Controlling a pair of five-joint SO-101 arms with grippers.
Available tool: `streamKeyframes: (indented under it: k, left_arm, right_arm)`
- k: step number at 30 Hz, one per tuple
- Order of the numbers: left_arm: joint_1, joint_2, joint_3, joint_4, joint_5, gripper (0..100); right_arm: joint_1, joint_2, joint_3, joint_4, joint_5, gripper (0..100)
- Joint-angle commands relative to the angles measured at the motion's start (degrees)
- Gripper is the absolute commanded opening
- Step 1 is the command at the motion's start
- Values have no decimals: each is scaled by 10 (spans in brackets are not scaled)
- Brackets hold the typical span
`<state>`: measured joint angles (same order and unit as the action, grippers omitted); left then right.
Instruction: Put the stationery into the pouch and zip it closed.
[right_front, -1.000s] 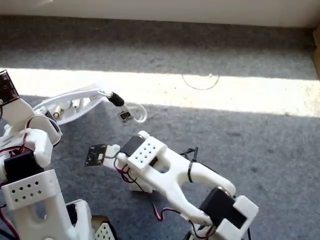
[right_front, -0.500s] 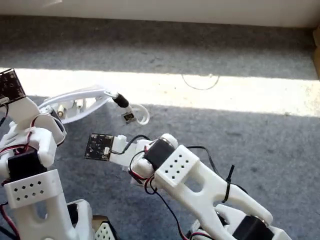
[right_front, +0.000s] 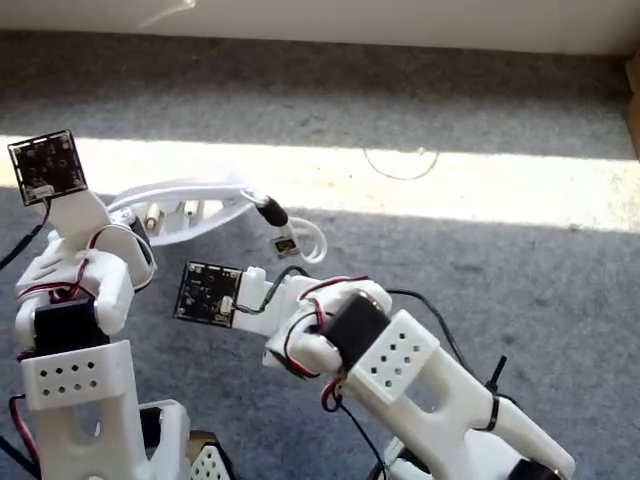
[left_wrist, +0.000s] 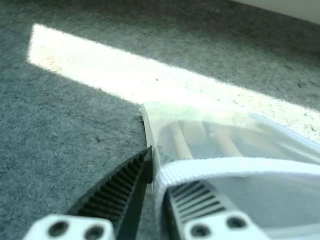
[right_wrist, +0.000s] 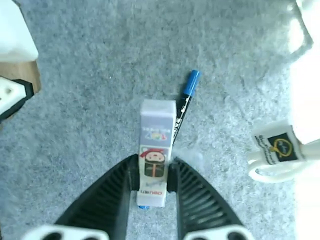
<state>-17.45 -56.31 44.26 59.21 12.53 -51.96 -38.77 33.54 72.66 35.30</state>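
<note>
- Since a second ago, the left arm has swung its wrist rightward, carrying the pouch (right_front: 190, 210) along. The right arm has lifted its claw higher.
- Left arm: it stands upright at the left edge, wrist bent forward over the pouch's end.
- Left claw (left_wrist: 155, 170): its jaws are pinched together on the pouch's white zip tape at the corner.
- Pouch: clear with white trim, it stretches rightward from that grip above the grey carpeted worktop (right_front: 480, 300). Several pale sticks (left_wrist: 220, 140) lie inside.
- Zip pull (right_front: 285, 243): it hangs off the pouch's right end, with a small tag and a white loop.
- Right arm: it reaches in from the lower right, wrist pointing down just in front of the pouch.
- Right claw (right_wrist: 152, 161): partly open, it grips a white eraser (right_wrist: 156, 135) between its jaws.
- Blue-capped pen (right_wrist: 186, 97): it lies on the worktop just beside the eraser, its barrel running under it.
</note>
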Motion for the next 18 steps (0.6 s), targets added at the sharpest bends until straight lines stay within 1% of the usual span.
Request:
streamKeyframes:
  k: [1,5,8,12,14,18]
  left_arm:
    - [13,-9,-9,-11,-4,8]
    - [18,-9,-9,-11,-4,8]
    - [34,-9,-9,-11,-5,8]
    - [38,-9,-9,-12,-5,8]
    - [38,-9,-9,-12,-5,8]
    - [38,-9,-9,-12,-5,8]
  right_arm:
    - [7,-58,-2,1,2,5]
    - [6,-90,8,-2,2,5]
    - [6,-119,24,-36,-10,5]
    - [6,-167,50,-105,-63,5]
    - [6,-191,68,-143,-75,5]
    - [6,-226,117,-231,-75,5]
